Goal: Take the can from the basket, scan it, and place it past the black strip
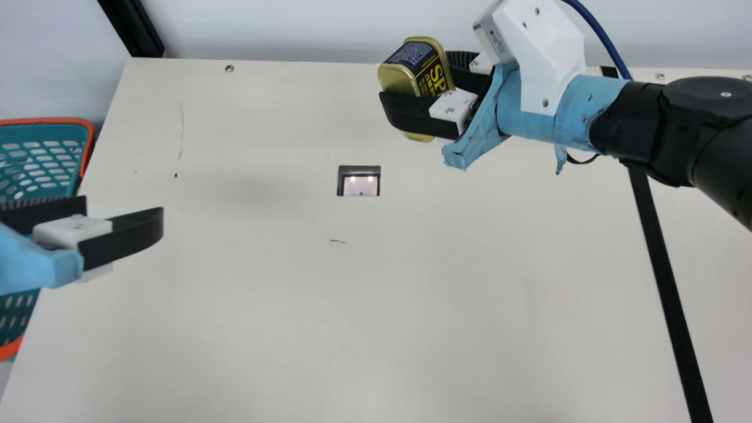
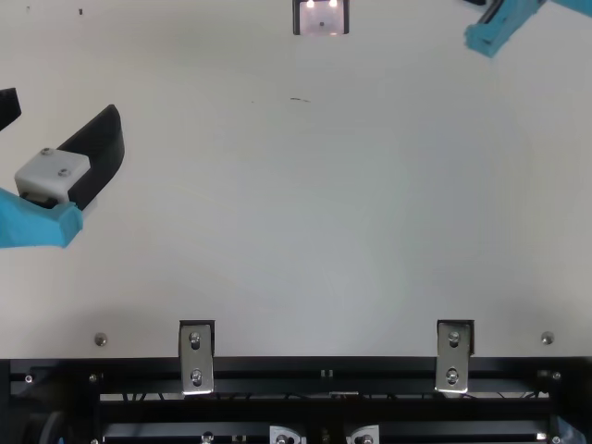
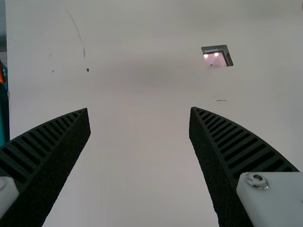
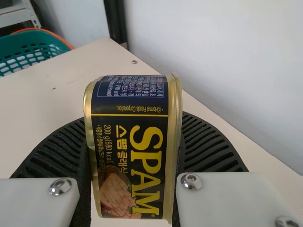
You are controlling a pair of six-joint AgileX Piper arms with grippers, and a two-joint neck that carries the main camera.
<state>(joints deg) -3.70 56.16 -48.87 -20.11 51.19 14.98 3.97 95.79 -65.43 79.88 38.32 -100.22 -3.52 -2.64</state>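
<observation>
The can [image 1: 432,69] is in the right gripper [image 1: 405,80], raised off the desk [image 1: 294,323]; in the main view it shows beyond the scanner window [image 1: 361,185] and to its right. That gripper is closed in on the can, one finger against each side, and the right wrist view has it squarely between the two.

The label is plain to see in that wrist view: one line of big yellow capitals running along a black face, with smaller yellow Korean characters alongside and fine pale print next to those. A picture of sliced meat sits on the same face. A yellow line parts the black from a dark blue panel packed with small light print, and the metal rims are gold.

The left gripper [image 1: 124,205] is to the left of the scanner window, over the desk's left side. Its fingers are spread wide with nothing between them.

The scanner window has two bright spots in it. Well to its left, beside the desk, is the teal basket [image 1: 47,122] with its orange rim. To its right, the black strip [image 1: 658,258] runs down the desk; in the main view the can shows between the scanner window and that strip.
</observation>
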